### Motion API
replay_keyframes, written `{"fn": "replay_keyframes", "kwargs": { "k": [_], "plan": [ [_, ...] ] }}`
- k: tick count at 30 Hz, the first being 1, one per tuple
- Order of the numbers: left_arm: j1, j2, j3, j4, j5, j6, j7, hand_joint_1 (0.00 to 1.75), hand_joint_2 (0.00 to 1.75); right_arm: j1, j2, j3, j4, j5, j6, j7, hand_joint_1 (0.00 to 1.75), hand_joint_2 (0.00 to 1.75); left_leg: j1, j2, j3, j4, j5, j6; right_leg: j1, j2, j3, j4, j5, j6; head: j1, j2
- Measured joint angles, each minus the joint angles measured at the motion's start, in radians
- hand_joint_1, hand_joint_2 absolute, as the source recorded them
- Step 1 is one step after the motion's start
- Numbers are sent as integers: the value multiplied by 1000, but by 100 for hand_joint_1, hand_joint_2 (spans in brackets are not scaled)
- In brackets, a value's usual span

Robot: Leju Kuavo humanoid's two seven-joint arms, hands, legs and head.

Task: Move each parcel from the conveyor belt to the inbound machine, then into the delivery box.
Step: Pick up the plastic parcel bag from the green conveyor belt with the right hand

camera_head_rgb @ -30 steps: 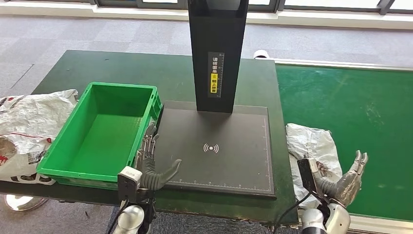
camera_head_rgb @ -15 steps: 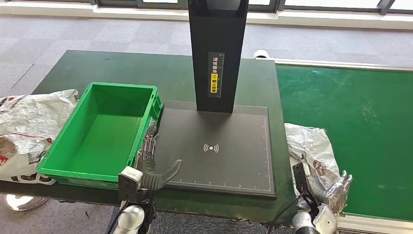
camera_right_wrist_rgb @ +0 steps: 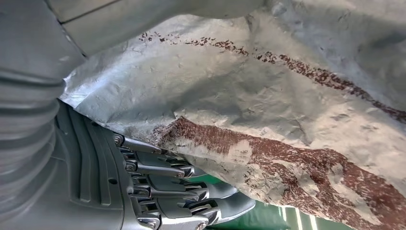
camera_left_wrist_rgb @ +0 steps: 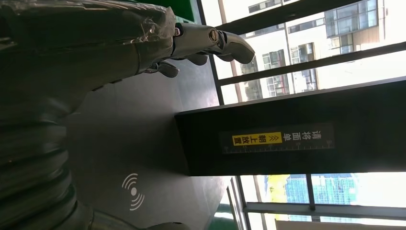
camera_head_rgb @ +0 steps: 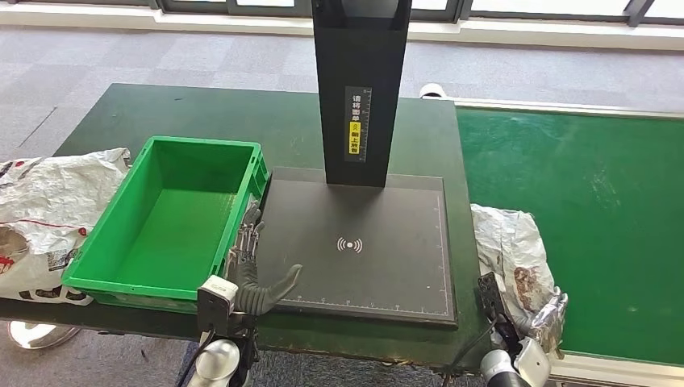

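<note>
Parcel [camera_head_rgb: 516, 258] lying at conveyor belt [camera_head_rgb: 597, 210] near edge, beside inbound machine [camera_head_rgb: 363, 242]. Right hand [camera_head_rgb: 547, 318] cupping under parcel's near end, fingers [camera_right_wrist_rgb: 191, 191] apparently touching wrap; grip unconfirmed. Left hand [camera_head_rgb: 256, 278] resting spread, empty. Risk: slick crumpled bag slipping or sagging during lift.

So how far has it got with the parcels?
Barely started. The green box is empty and the scanner plate is bare. The right hand is at the grey parcel on the belt; a firm grip isn't clear. Scanning and boxing remain.
</note>
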Motion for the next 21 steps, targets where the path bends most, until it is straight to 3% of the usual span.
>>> {"fn": "replay_keyframes", "kwargs": {
  "k": [5,11,18,21],
  "plan": [
    [0,0,0,2,-3,-8,0,0,175,-10,-6,13,17,4,55,49,175,175,0,1,3,0,0,0,0,1,2,0,0,0,0,0],
    [-1,-2,2,6,-21,-23,0,0,175,-20,-17,27,22,-11,59,67,175,175,0,2,4,0,-1,1,0,1,4,0,0,1,0,0],
    [-1,-3,6,13,-32,-30,0,0,175,-18,-20,34,22,-45,24,37,175,175,0,2,6,1,-1,1,0,1,6,0,1,1,0,0],
    [-1,-3,7,16,-32,-30,0,0,175,-14,-19,39,21,-92,-18,-45,175,175,0,2,6,1,-1,1,0,1,6,0,1,1,0,0]
  ]
}}
